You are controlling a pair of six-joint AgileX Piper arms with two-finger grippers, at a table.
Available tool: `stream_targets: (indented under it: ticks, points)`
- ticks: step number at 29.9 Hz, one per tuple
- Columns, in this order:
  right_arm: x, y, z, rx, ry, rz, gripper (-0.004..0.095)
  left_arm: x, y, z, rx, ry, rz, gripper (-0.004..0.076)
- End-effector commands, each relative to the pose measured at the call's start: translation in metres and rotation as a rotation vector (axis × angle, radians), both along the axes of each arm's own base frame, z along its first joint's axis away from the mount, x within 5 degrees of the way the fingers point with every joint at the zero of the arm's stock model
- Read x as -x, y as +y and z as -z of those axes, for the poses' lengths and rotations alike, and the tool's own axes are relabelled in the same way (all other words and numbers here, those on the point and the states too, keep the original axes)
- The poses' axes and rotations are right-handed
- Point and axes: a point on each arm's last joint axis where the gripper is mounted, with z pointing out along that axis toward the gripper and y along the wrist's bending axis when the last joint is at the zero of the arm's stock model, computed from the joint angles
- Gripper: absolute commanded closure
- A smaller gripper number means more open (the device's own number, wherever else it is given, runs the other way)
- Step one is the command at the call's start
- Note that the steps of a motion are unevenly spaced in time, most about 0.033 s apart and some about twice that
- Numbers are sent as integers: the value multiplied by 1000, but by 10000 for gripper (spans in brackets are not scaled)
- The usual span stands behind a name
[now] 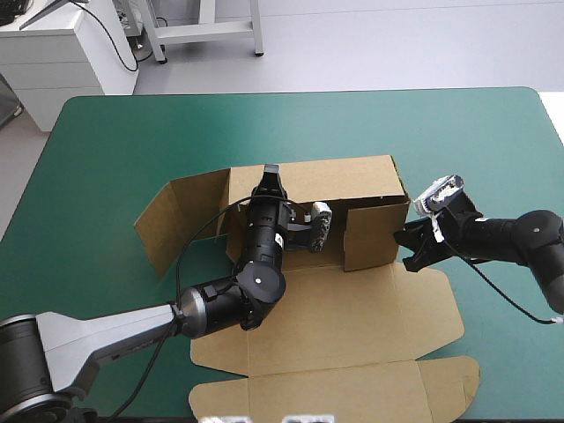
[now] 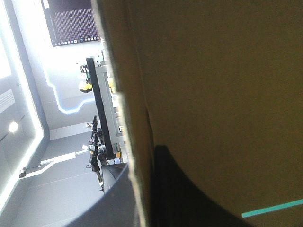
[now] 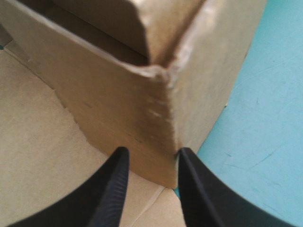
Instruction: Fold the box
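Quick status from my remote seat: the left end effector (image 1: pixel 270 176) is pinched onto the top edge of the back wall (image 1: pixel 348 176), just left of centre in the overhead shot. Its wrist cam shows brown board sandwiched between the black fingers, so I'm calling that a solid hold. The right end effector (image 1: pixel 409 250), centre-right in the overhead frame, is parted only a little and straddles the near right corner (image 3: pixel 163 118) of the raised part. I can't tell whether the pads actually touch the board. The box (image 1: pixel 352 317) sits mid-desk, a bit toward the bottom of the frame, on the teal-green desk (image 1: pixel 132 132). Done so far, I'd say: the back wall is up, the right-hand end is folded round into a proper corner, and a short front piece (image 1: pixel 368 233) stands beside it. Left to do, by my read: the left flap (image 1: pixel 181 220) splays outward and isn't tucked, and the big panel (image 1: pixel 335 388) at the bottom of the frame lies flat with its tabs out. Roughly halfway, maybe less.
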Motion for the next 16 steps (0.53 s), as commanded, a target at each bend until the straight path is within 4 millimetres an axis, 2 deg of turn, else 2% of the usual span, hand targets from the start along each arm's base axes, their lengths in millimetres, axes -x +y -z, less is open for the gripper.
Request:
stream_targets:
  ticks: [1, 3, 4, 8, 11, 16]
  points:
    - [2, 3, -16, -45, -46, -13, 345, 2, 5, -23, 26, -76, -16, 731]
    - [1, 2, -16, -43, -53, -2, 237, 2, 5, -23, 26, -76, -16, 731]
    - [-1, 1, -16, -36, -65, 14, 215, 2, 5, -23, 26, -76, -16, 731]
    - [-8, -2, -16, -35, -100, 68, 208, 2, 5, -23, 25, -76, -14, 731]
    - [-12, 0, -12, -102, -60, 99, 208, 2, 5, -22, 26, -73, -8, 731]
    - [-10, -2, 2, -149, -66, 183, 208, 2, 5, -23, 25, -75, -7, 731]
